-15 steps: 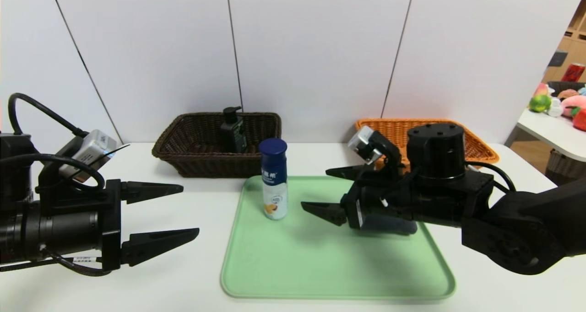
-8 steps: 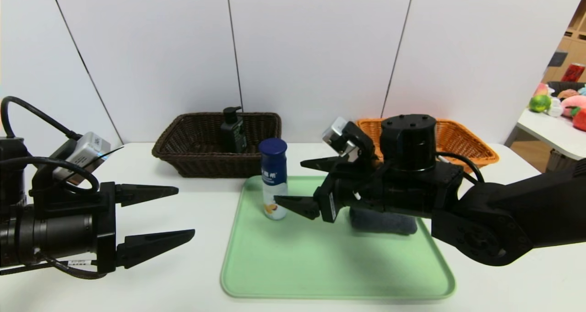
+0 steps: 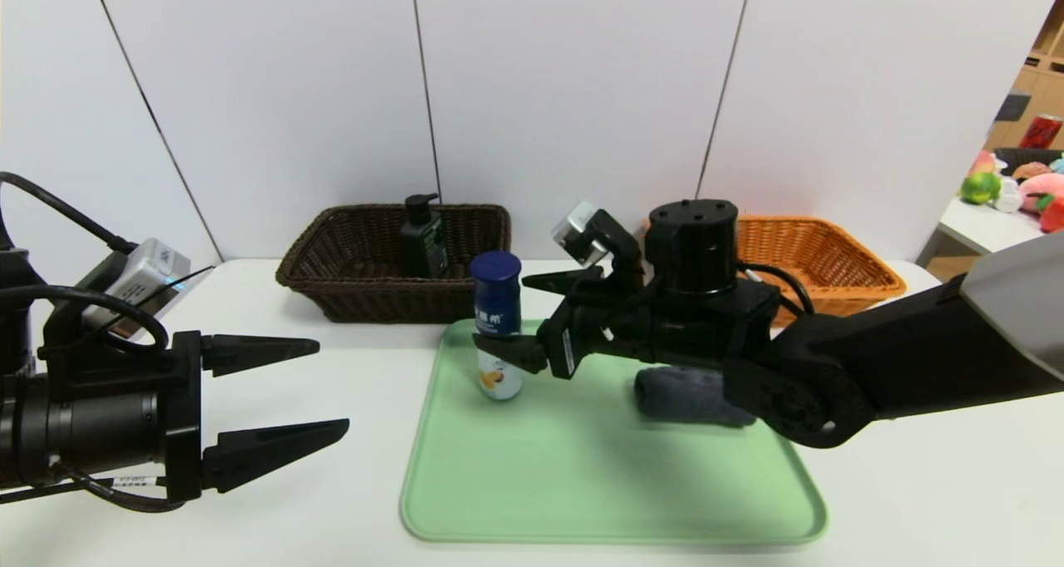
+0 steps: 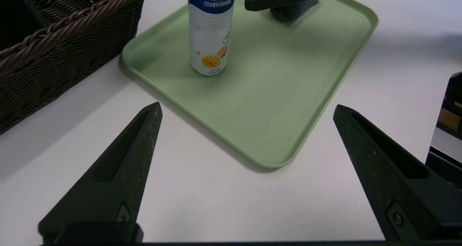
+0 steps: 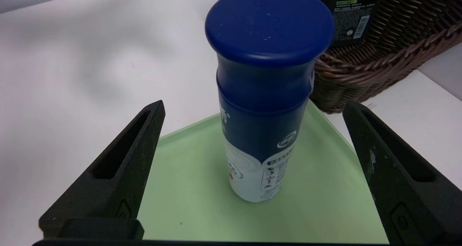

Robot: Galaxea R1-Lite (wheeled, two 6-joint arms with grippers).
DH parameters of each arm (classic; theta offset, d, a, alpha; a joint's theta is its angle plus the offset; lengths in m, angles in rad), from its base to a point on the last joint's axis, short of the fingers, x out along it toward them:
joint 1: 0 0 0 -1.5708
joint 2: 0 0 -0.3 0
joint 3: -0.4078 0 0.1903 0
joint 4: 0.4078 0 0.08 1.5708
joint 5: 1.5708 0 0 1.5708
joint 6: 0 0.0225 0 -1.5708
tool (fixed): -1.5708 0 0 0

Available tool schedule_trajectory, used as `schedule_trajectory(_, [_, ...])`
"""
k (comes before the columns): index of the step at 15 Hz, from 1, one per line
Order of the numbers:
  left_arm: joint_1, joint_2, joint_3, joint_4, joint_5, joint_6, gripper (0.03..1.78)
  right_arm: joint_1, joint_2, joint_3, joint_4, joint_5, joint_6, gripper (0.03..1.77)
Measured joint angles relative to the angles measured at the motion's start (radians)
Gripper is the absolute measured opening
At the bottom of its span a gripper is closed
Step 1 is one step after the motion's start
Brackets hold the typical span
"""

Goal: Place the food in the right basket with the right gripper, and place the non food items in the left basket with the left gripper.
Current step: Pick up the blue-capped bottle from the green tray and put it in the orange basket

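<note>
- Left gripper point(image 3: 287, 394): nearest the robot, hovering over the white table point(image 3: 914, 500) left of the tray, fingers point(image 4: 119, 174) spread wide and holding nothing.
- Green tray point(image 3: 582, 484): flat on the table at centre; it carries the bottle and the cloth.
- Rolled dark cloth point(image 3: 686, 394): lying on the tray's right part, partly hidden by the right arm.
- Yogurt drink bottle point(image 3: 498, 326): upright at the tray's far left corner, blue cap, white lower body with fruit print.
- Right gripper point(image 3: 532, 318): level with the bottle, fingers point(image 5: 119, 177) spread, one on either side of it, not touching.
- Brown wicker basket point(image 3: 349, 293): behind the tray to the left, holding a dark pump bottle point(image 3: 422, 239).
- Orange wicker basket point(image 3: 831, 268): far right, behind the right arm.
</note>
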Motion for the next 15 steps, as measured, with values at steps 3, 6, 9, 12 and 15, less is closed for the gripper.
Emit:
schedule_trajectory(3, [0.000,-0.003,-0.003,0.001,0.000,0.000,1.69,0.010,0.029,-0.044,0.001,0.000,0.001,1.70])
schedule_trajectory(6, [0.000,-0.001,-0.003,0.001,0.006,0.000,1.69,0.018,0.054,-0.072,0.001,-0.002,0.000,1.70])
schedule_trajectory(9, [0.000,0.000,0.001,0.001,0.009,0.000,1.69,0.020,0.066,-0.077,0.001,-0.001,0.001,1.70])
schedule_trajectory(12, [0.000,0.001,0.001,0.001,0.009,0.000,1.69,0.020,0.066,-0.077,0.001,-0.004,0.011,1.45])
schedule_trajectory(15, [0.000,0.004,0.000,0.001,0.009,0.000,1.69,0.020,0.065,-0.077,0.001,-0.006,0.013,1.01])
